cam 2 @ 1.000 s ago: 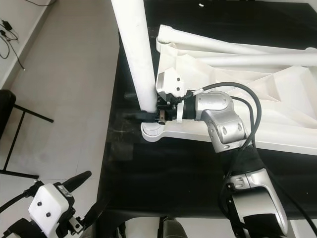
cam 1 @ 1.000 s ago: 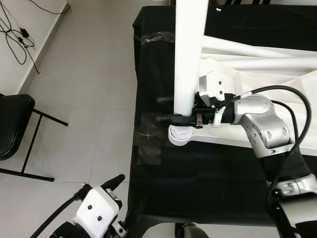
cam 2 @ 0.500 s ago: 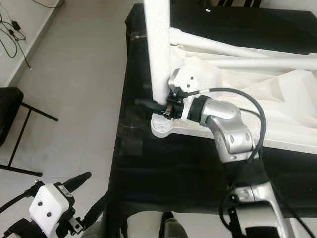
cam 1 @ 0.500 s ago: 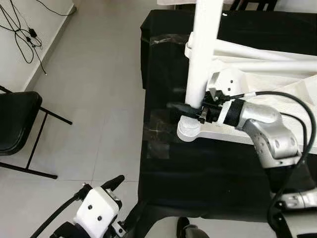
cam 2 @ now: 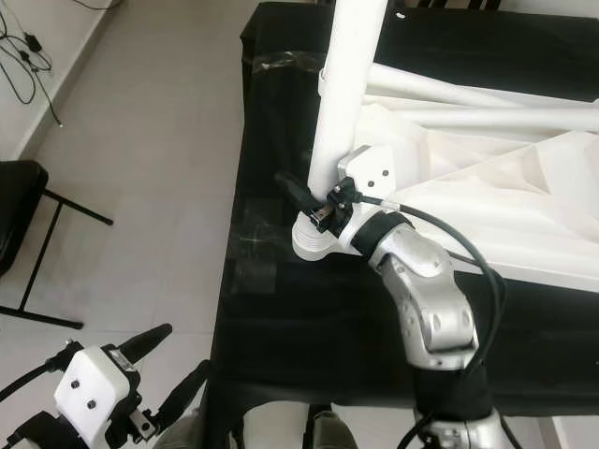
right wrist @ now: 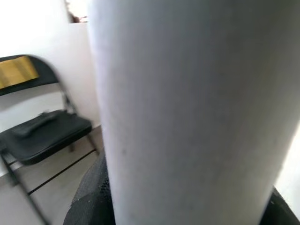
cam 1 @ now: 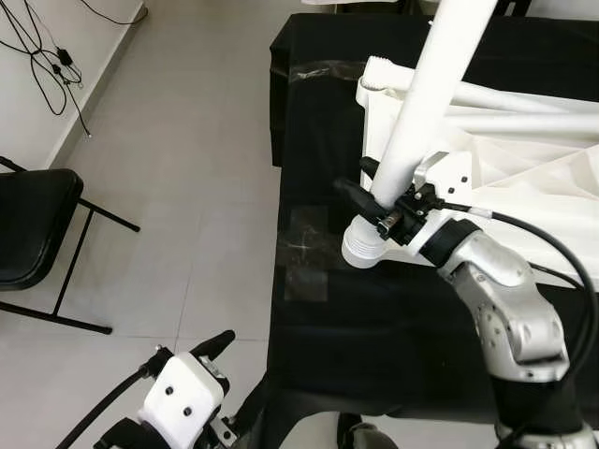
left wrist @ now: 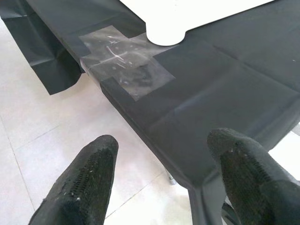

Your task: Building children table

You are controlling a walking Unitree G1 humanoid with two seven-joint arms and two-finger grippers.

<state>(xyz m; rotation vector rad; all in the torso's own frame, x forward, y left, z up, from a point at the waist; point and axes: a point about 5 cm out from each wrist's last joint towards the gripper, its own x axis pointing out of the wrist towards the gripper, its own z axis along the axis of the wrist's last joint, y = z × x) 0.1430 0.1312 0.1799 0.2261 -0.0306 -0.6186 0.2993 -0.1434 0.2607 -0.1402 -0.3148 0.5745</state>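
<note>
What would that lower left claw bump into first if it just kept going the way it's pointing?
Probably the near edge of the black-covered table. The left gripper, fingers open, points at the cloth just short of the taped patch and the white tabletop's round corner. Depth is uncertain.

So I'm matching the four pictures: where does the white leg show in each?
Left eye: leg slants up from the corner socket.
Right eye: leg, upper centre.
Left wrist: no leg; table corner at the taped cloth.
Right wrist: leg close up.
Shared landmark: tape patch.
</note>
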